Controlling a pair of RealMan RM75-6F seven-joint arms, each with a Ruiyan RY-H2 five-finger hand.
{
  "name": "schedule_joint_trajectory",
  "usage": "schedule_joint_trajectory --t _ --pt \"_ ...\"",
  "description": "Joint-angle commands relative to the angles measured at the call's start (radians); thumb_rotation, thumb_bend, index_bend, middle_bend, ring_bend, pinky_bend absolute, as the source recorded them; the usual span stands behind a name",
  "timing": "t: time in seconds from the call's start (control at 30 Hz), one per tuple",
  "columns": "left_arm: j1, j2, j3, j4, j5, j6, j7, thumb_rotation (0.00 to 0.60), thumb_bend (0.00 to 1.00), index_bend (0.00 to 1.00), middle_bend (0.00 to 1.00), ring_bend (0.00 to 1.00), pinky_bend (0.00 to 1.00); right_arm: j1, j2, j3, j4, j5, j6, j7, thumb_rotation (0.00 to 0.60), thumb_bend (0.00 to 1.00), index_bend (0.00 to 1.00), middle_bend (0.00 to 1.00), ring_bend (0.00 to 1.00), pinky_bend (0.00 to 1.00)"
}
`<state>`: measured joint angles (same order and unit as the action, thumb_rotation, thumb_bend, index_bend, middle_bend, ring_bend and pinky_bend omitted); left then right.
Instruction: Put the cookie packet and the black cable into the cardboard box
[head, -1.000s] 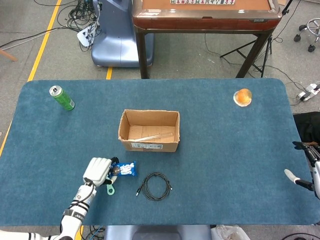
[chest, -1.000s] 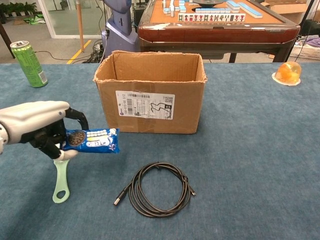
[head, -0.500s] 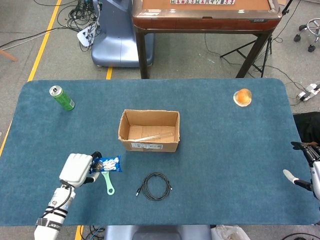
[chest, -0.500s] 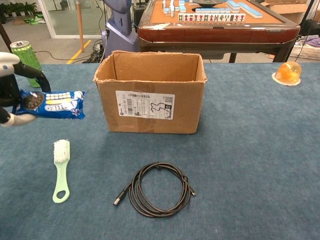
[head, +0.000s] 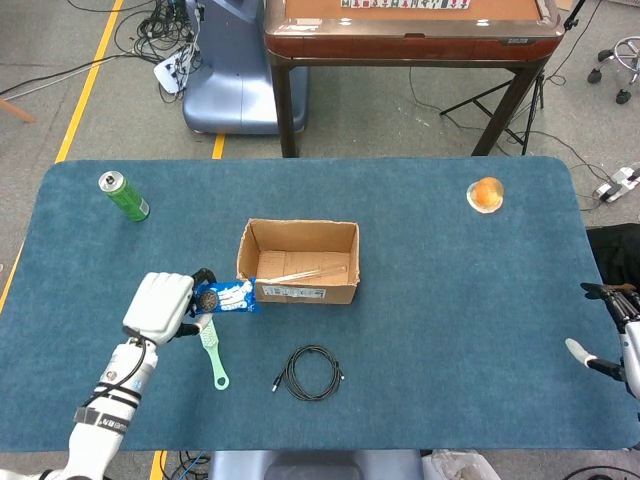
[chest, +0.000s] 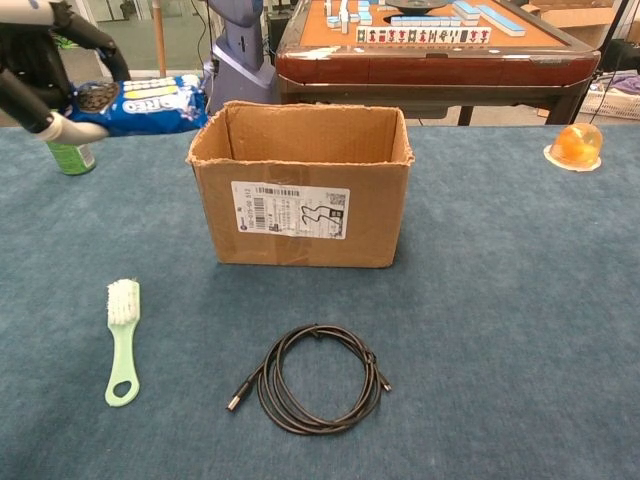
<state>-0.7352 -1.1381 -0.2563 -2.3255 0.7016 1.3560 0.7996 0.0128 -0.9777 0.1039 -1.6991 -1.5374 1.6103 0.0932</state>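
Cookie packet held up beside the box, cable on the table

My left hand (head: 160, 306) sits in the lower left of the head view, fingers closed around the cookie packet (head: 225, 298), gripping one end. In the chest view the same hand (chest: 35, 60) is in the upper left corner with the packet (chest: 140, 104) lifted clear of the table, lying roughly level, its free end just beside the top left corner of the cardboard box (chest: 305, 185). Cannot tell if packet touches the box rim. Box (head: 298, 262) is centre frame in the head view, open at the top, label on the near wall.

Black cable (head: 310, 373) lies coiled on the blue table (head: 450, 330) below the box, lower centre of the frame, apart from the box; chest view shows it (chest: 315, 378) bottom centre, one plug end sticking out to the left.

My right hand (head: 612, 340) only peeks in at the right edge of the head view, cannot tell how its fingers stand.

Green brush (chest: 121, 340) lies on the table in the lower left of the chest view. Green can (head: 124, 196) upper left, orange item (head: 485, 194) upper right
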Motion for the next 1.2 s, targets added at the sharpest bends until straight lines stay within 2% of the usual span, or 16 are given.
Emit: schedule_joint_trajectory --t 0.03,0.43,0.77,0.83,0.9,0.97,1.2 --pt "-0.117 -0.056 -0.072 0.051 -0.128 -0.025 0.051 0.6 0.4 0.46 1.0 1.0 1.0 0.0 0.002 0.002 0.001 0.004 -0.001 0.004 0.6 0.02 0.26 0.35 0.26 0.44" --pt "-0.321 -0.241 -0.136 0.215 -0.332 0.049 0.164 0.6 0.4 0.46 1.0 1.0 1.0 0.004 0.007 0.002 0.003 0.008 -0.01 0.018 0.6 0.02 0.26 0.35 0.26 0.44" --pt "-0.402 -0.322 -0.17 0.341 -0.418 0.087 0.193 0.6 0.4 0.44 1.0 1.0 1.0 0.009 0.005 0.0 0.003 0.01 -0.021 0.015 0.6 0.02 0.26 0.35 0.26 0.44" --pt "-0.406 -0.335 -0.165 0.368 -0.417 0.103 0.192 0.6 0.32 0.39 1.0 1.0 1.0 0.009 0.005 0.0 0.004 0.01 -0.023 0.014 0.6 0.02 0.26 0.35 0.26 0.44" --pt "-0.407 -0.347 -0.161 0.386 -0.408 0.116 0.185 0.6 0.17 0.32 1.0 1.0 1.0 0.01 0.005 0.0 0.004 0.01 -0.024 0.014 0.6 0.02 0.26 0.35 0.26 0.44" --pt "-0.404 -0.357 -0.156 0.398 -0.396 0.126 0.175 0.6 0.09 0.28 1.0 1.0 1.0 0.01 0.005 -0.001 0.004 0.01 -0.024 0.013 0.6 0.02 0.26 0.35 0.26 0.44" --pt "-0.394 -0.362 -0.133 0.385 -0.362 0.137 0.172 0.6 0.04 0.25 1.0 1.0 1.0 0.012 0.004 -0.001 0.003 0.011 -0.027 0.011 0.6 0.02 0.26 0.35 0.26 0.44"
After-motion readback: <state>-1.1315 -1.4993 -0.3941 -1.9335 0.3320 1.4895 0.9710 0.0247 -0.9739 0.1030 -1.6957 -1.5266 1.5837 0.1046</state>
